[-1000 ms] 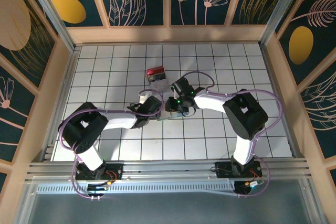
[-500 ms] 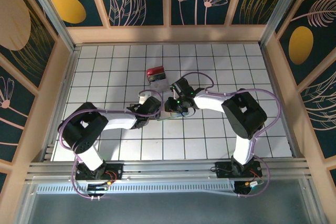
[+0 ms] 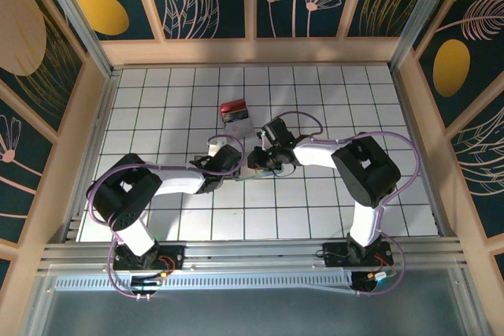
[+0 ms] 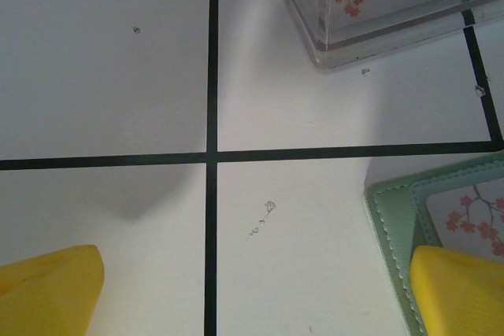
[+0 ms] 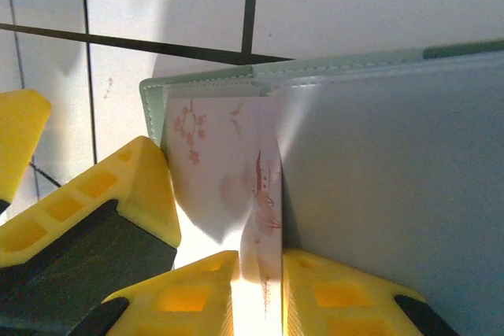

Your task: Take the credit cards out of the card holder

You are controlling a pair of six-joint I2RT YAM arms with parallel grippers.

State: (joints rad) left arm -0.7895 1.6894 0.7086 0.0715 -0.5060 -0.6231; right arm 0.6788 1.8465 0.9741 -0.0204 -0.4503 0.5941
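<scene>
**Left wrist.** The left gripper (image 4: 253,277) is hanging low over the white, black-gridded tile worktop (image 4: 110,76). Its yellow jaws are spread as wide as they go and are gripping nothing. One of its fingers (image 4: 461,289) is overlapping the corner of the pale green, stitched soft card holder (image 4: 391,230), which is lying flat. Whether the finger is pressing on it cannot be told. A clear plastic box (image 4: 378,13) is standing near the holder, apart from it.

**Right wrist.** The right gripper (image 5: 258,265) is closing its jaws on a white, red-blossom-printed credit card (image 5: 236,155). The near end of the card is sitting between the two yellow fingers and its far end is lying against the holder's green leaf. Whether the card is clear of its pocket cannot be told.

**Top external.** Both grippers are meeting at mid-worktop, just in front of the box. Against a second ago, the right wrist is sitting slightly further from the left arm and its jaws are narrower. The left arm is unchanged.

**Judgement.** The pinch on the card is only now being established, so extraction is just beginning. No card is yet lying loose on the worktop. The next pull probably needs the holder pinned down, or the soft wallet may lift with the card.
</scene>
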